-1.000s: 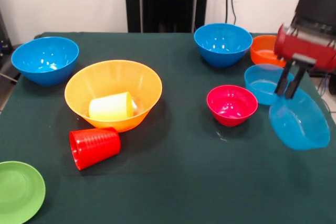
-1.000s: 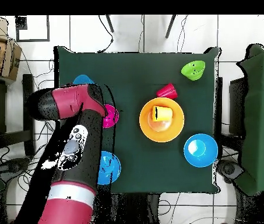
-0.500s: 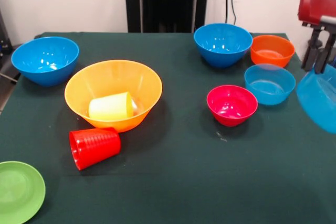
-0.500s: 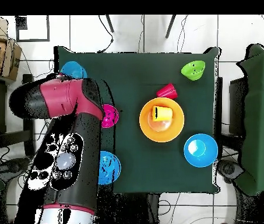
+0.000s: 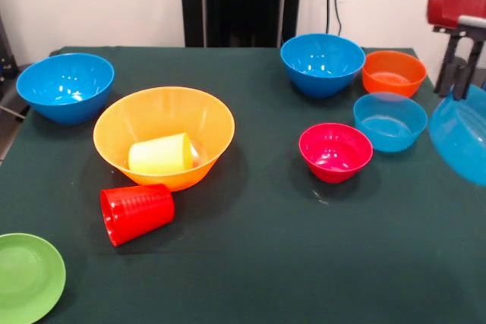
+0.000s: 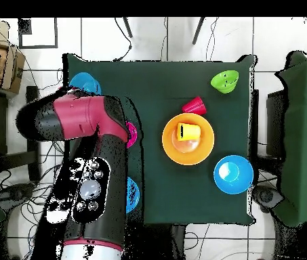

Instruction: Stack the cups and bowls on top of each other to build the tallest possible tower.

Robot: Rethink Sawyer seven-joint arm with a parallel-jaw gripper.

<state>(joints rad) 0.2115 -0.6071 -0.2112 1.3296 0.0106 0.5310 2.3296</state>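
The dark green cloth-covered table [image 5: 266, 263] carries nearly all the pieces. Left of centre in the front view stands the big glossy yellow-orange plastic bowl [image 5: 163, 136], with the small yellow plastic cup [image 5: 161, 154] lying on its side inside it. At the right edge the red and black arm's gripper [image 5: 458, 81] hangs above the table, its dark fingers [image 5: 448, 66] pinched close on the rim of a pale translucent blue plastic bowl [image 5: 460, 142], which tilts in the air, partly out of the picture.

Of the two deep blue glossy bowls, one [image 5: 65, 86] sits far left and the other [image 5: 323, 63] far right of centre. The second pale blue bowl [image 5: 389, 121], the orange bowl [image 5: 392, 73] and the pink-red bowl [image 5: 335, 152] cluster on the right. The light green bowl [image 5: 29, 275] sits at the near left corner. The ribbed red plastic cup [image 5: 137, 212] lies on its side, touching the yellow-orange bowl's near wall.

The step in hand looks like carrying the lifted bowl toward the pink-red bowl. The next move calls for a short sweep left, then levelling the bowl over the pink-red one.
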